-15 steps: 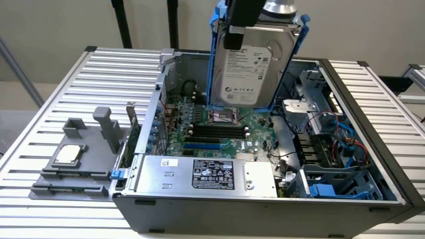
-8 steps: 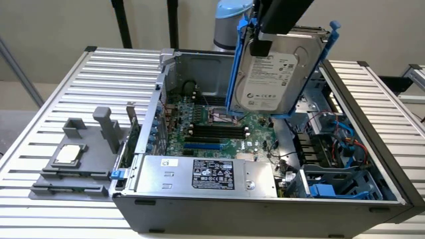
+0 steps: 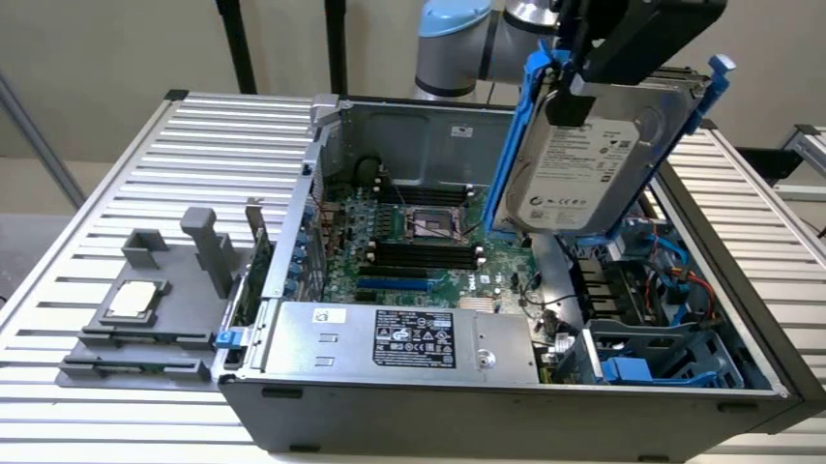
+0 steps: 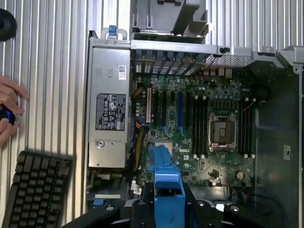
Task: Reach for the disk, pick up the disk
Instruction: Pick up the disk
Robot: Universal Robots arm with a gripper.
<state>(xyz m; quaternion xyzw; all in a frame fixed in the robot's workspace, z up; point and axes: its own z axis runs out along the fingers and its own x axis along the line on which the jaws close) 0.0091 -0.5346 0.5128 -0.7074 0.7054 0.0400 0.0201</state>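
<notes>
The disk (image 3: 581, 164) is a silver-grey hard drive with a white label, framed by blue caddy rails (image 3: 514, 135). It hangs upright in the air above the open computer case (image 3: 516, 396), over the motherboard's side at the exterior view's right. My gripper (image 3: 577, 97) grips it from above, shut on its upper edge. In the wrist view the blue caddy rail (image 4: 164, 178) sticks out from between my black fingers (image 4: 142, 209), with the motherboard (image 4: 199, 128) far below.
A silver power supply box (image 3: 387, 336) with a black label lies in the case front. A grey fixture (image 3: 155, 290) holding a small square chip stands at the exterior view's left. A person's hand (image 4: 7, 111) and a keyboard (image 4: 38, 192) are beside the case.
</notes>
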